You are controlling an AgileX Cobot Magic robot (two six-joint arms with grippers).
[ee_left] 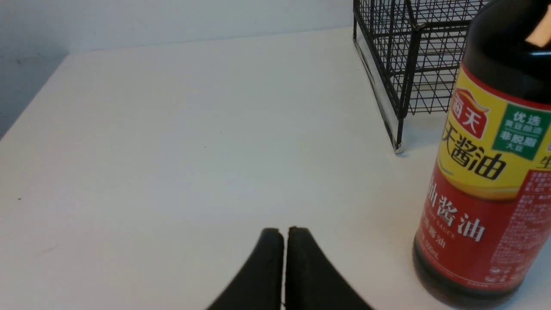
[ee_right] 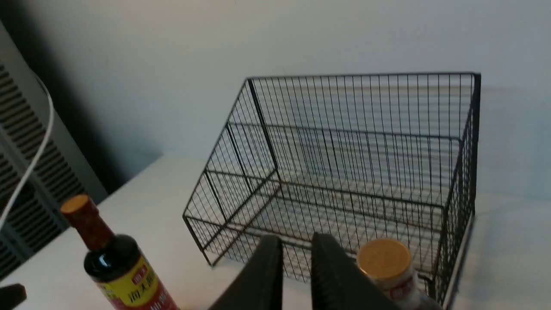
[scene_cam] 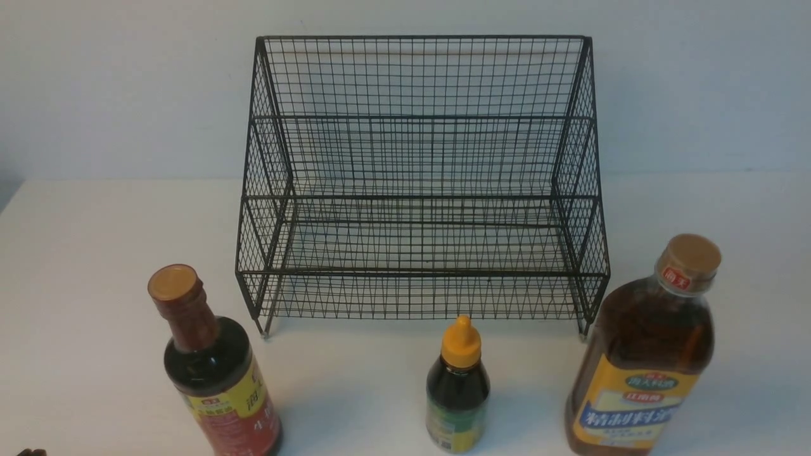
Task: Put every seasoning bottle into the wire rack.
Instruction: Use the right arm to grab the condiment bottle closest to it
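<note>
a black wire rack stands at the far middle of a white table, against a pale wall. all three bottles stand upright on the near side, outside it: a dark soy sauce bottle on the left, a small yellow-capped bottle right of the middle, and a large amber bottle on the right. the left gripper is closed on nothing, its tips together; the right gripper is parted by a narrow gap, with nothing between its tips. from here, the right gripper could knock the amber bottle over if it comes down before opening wide enough. a grip too high on a smooth neck could let a heavy bottle swing or slip. a bottle lifted too low could catch its base on the rack's front rail and push the rack back or tip. the small one could topple at a light sideways brush. counted: three bottles, one rack, two grippers, and no bottles in the rack.
</note>
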